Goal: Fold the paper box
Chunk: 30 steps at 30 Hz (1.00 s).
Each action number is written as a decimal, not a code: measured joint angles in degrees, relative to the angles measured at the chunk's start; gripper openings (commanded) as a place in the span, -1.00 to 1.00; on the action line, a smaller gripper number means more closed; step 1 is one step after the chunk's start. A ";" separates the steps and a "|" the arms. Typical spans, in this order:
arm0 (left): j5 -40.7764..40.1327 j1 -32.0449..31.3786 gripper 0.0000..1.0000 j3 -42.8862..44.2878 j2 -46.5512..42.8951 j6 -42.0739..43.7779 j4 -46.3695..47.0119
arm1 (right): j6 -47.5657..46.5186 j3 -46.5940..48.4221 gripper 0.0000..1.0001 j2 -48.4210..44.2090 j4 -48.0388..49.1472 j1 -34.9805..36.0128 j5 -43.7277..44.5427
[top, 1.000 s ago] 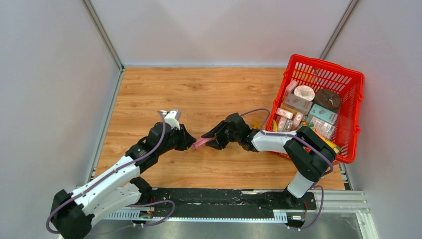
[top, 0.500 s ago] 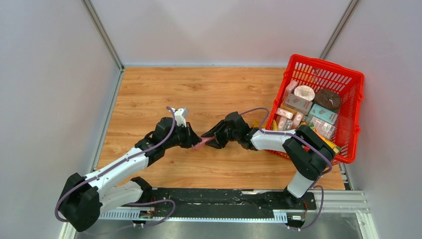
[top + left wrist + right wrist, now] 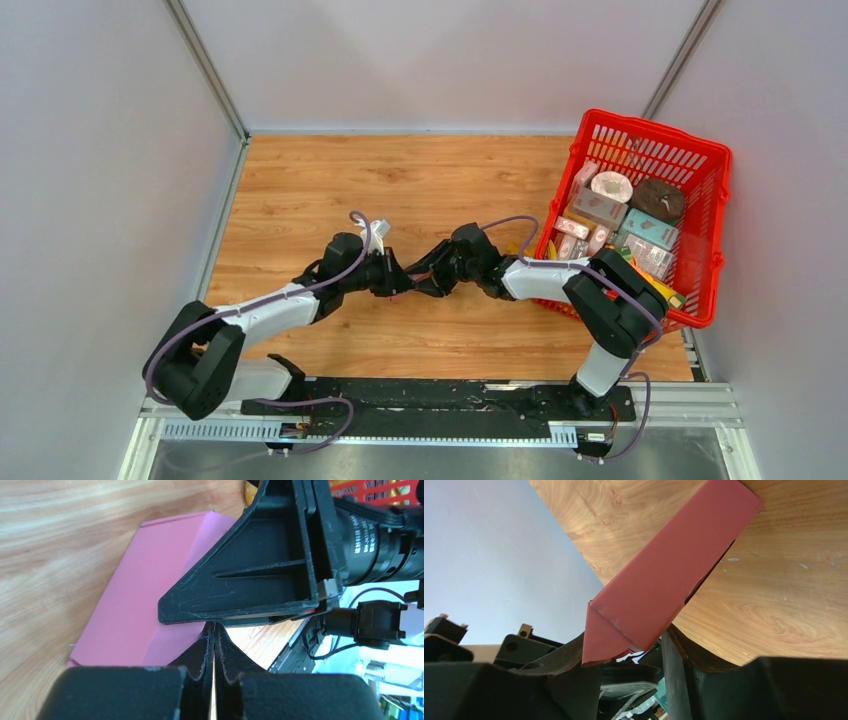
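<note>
- The right end effector pinches the box across its narrow width, one finger on each long side.
- In the right wrist view the box runs out from that grip toward 1 o'clock, with a triangular flap sticking out at the gripped end.
- This grip probably steadies the box so that the other arm can work on a flap.
- The left end effector has its fingers pressed together, and no cardboard shows between them.
- Its tips sit against the underside of the right arm's finger, at the 3 o'clock edge of the pink face.
- Closed like this, it likely serves as a blunt pusher for creasing rather than as a clamp.
- From above, the two meet tip to tip near the middle of the table, the left one at 9 o'clock of the right.
- The box is almost hidden between them.
- I cannot tell whether the box rests on the table or hangs just over it.
- The red basket of cartons stands at 2 o'clock, well apart and not involved.
</note>
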 measured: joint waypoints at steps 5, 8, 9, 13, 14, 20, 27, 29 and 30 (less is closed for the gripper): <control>3.32 0.17 -0.92 -0.81 3.32 -0.70 3.85 | 0.00 0.09 -0.10 0.35 0.55 -0.11 -0.26; 4.39 0.92 -0.82 -0.81 2.73 -0.68 3.76 | -0.22 0.11 -0.10 0.35 0.55 -0.39 -0.31; 4.48 1.22 -0.78 -0.79 1.92 -0.57 3.39 | -0.42 0.11 -0.10 0.35 0.52 -0.48 -0.37; 5.07 2.40 -0.70 -0.55 -4.37 0.28 0.63 | -1.70 0.61 -0.10 0.35 -0.07 -0.66 -0.59; 5.66 2.95 -0.72 -0.17 -6.43 0.61 -0.17 | -2.05 0.87 -0.10 0.37 -0.52 -0.68 -0.61; 8.98 8.13 -0.86 3.43 -8.22 2.12 -1.49 | -3.23 2.14 -0.10 0.98 -1.70 -0.85 -0.79; 12.57 9.11 -0.88 0.44 0.33 1.01 3.63 | -3.43 2.67 -0.09 1.53 -1.68 -0.90 -1.18; 13.92 9.11 -0.88 -1.40 2.56 0.13 6.14 | -3.43 2.86 -0.09 1.88 -1.51 -0.98 -1.38; 14.71 9.07 -0.88 -2.27 3.74 -0.33 7.80 | -3.43 3.10 -0.09 2.14 -1.40 -1.05 -1.44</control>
